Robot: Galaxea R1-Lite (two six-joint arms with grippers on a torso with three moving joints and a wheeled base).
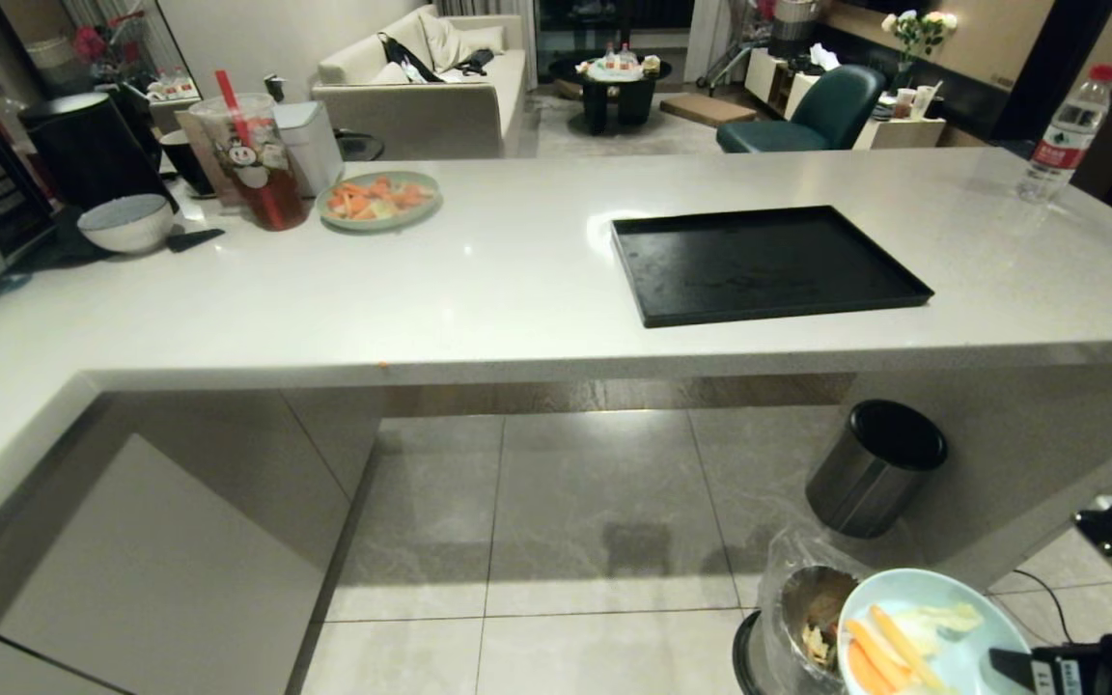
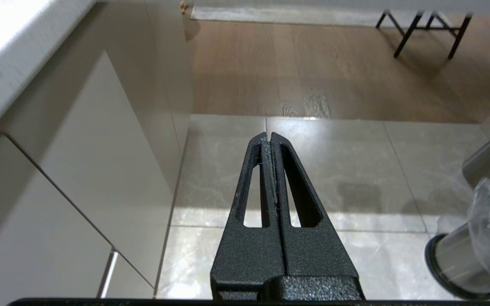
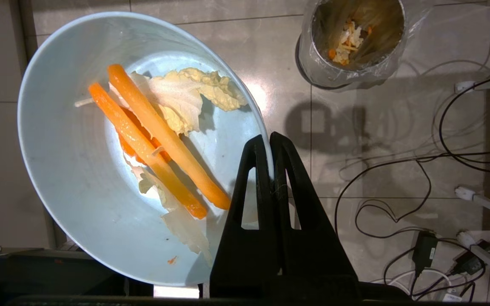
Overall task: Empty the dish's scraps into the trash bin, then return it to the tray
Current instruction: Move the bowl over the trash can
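My right gripper (image 3: 269, 140) is shut on the rim of the dish (image 3: 79, 191), a light-blue bowl held low over the floor. Inside it lie the scraps (image 3: 155, 140): orange strips and pale cabbage pieces. In the head view the dish (image 1: 942, 618) with its scraps (image 1: 889, 647) sits at the lower right, next to the bag-lined steel trash bin (image 1: 807, 618), and the right gripper (image 1: 1005, 664) reaches in from the right. The trash bin (image 3: 355, 38) holds some waste and stands apart from the dish. The black tray (image 1: 759, 261) lies bare on the counter. My left gripper (image 2: 269, 135) hangs shut and empty above the floor tiles.
A black-lidded steel bin (image 1: 870, 468) stands under the counter's overhang. On the counter's far left are a green plate of orange slices (image 1: 377, 201), a drink cup (image 1: 252, 159) and a white bowl (image 1: 126, 224). A water bottle (image 1: 1068, 130) stands far right. Cables (image 3: 398, 212) trail over the floor.
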